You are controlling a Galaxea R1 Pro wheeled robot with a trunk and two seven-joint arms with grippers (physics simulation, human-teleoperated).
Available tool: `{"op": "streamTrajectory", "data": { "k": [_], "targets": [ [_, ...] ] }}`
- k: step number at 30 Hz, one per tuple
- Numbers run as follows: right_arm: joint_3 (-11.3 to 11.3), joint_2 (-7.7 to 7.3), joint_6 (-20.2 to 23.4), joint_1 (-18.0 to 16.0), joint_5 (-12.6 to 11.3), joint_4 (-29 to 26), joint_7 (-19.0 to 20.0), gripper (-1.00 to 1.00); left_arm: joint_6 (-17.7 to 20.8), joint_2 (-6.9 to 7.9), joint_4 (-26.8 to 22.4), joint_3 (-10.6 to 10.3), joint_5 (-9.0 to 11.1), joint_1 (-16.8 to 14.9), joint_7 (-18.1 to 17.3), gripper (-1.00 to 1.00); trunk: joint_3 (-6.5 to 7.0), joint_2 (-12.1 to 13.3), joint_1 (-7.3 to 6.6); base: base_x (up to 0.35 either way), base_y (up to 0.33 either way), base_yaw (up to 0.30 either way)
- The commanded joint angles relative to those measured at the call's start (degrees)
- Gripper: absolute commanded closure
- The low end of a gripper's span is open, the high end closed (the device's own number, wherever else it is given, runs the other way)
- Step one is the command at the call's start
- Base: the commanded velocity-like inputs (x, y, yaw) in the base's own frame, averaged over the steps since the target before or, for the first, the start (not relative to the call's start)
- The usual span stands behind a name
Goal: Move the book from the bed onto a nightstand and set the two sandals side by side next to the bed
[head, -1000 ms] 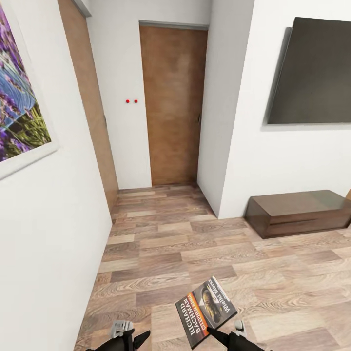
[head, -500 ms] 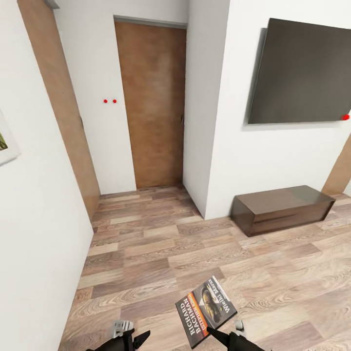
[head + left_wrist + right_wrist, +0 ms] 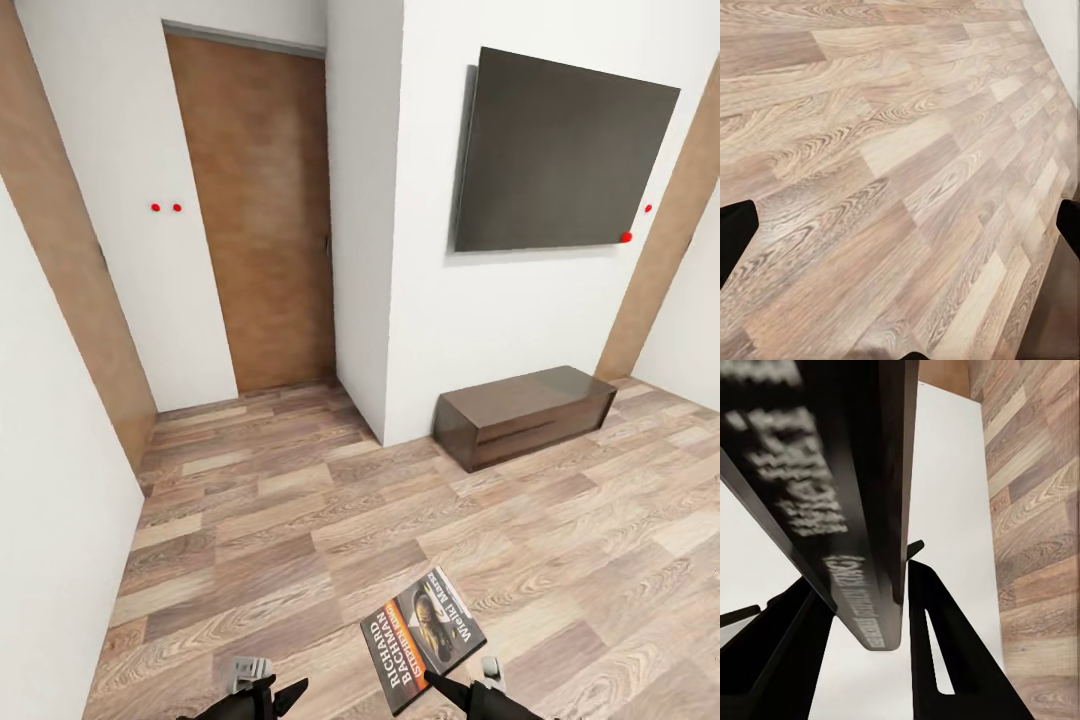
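I have the book (image 3: pixel 422 638) pinched in the right gripper (image 3: pixel 440 684), held out over the wood-plank floor (image 3: pixel 300 520) with its cover facing up; I can read "RICHARD BACHMAN" in white beside the orange band. Through the right wrist camera the book's edge (image 3: pixel 862 510) sits clamped between the 2 dark fingers (image 3: pixel 937 645), its lettering blurred. The left gripper (image 3: pixel 272 694) holds nothing, and the left wrist camera shows its 2 black fingertips (image 3: pixel 735 232) set wide apart over bare planks. Ahead I see a brown door (image 3: pixel 260 210) in a recess, 2 red dots (image 3: pixel 165 208) on the white wall beside it, a dark wall-mounted panel (image 3: pixel 560 150), probably a television, and a long low dark-brown cabinet (image 3: pixel 525 412) against the wall beneath it.
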Motion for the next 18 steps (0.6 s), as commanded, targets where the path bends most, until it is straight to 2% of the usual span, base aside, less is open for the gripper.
{"op": "streamTrajectory", "data": {
  "k": [1,18],
  "targets": [
    [-0.64,0.01,0.59,-0.05,0.24,0.0,0.19,1.0,-0.31,0.03,0.04,-0.35,0.31,-0.03,-0.09,-1.0,-0.06,-0.04,0.0,0.0,0.0,-0.285],
    [-0.66,0.04,0.59,-0.05,0.24,0.0,0.19,1.0,-0.31,0.03,0.04,-0.35,0.31,-0.03,-0.09,-1.0,-0.06,-0.04,0.0,0.0,0.0,-0.285]
  ]
}}
